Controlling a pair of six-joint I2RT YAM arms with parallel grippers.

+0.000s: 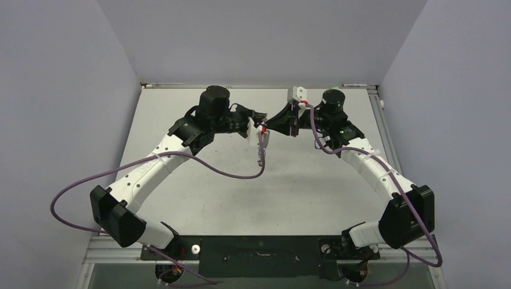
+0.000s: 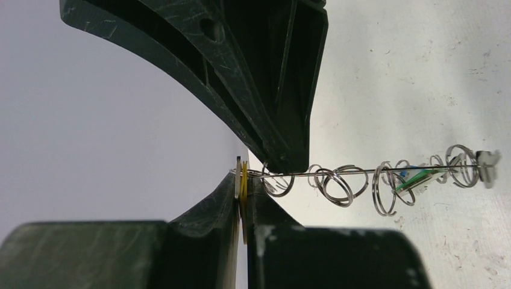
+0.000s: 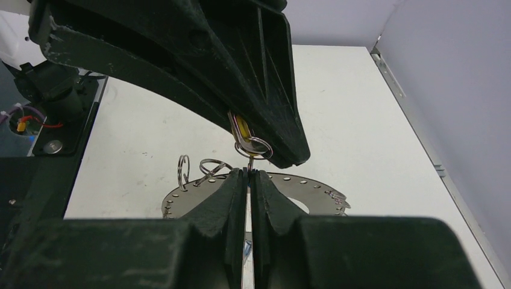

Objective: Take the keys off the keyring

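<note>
Both arms meet above the middle of the surface, tool to tool, with the keyring held in the air between them. The keyring is a flat grey disc with a row of small holes along its rim. From the left wrist it shows edge-on as a thin line running away from the tools; from above it hangs just below the point where they meet.

The left tool has its fingers pressed together on the yellow-headed key, with the yellow plastic and a sliver of silver metal squeezed flat in the narrow gap; a small wire loop hangs just beside that key at the fingertips.

The right tool is drawn nearly shut, with only a thin strip of metal between its fingers; it grips the yellow-headed key's small wire loop at the keyring's rim, at the end nearest the left tool, so the two tools sit almost touching.

Several split rings dangle along the keyring's edge. Further along, a green-headed key hangs from one of them, tilted. The far end of the keyring is blurred.
</note>
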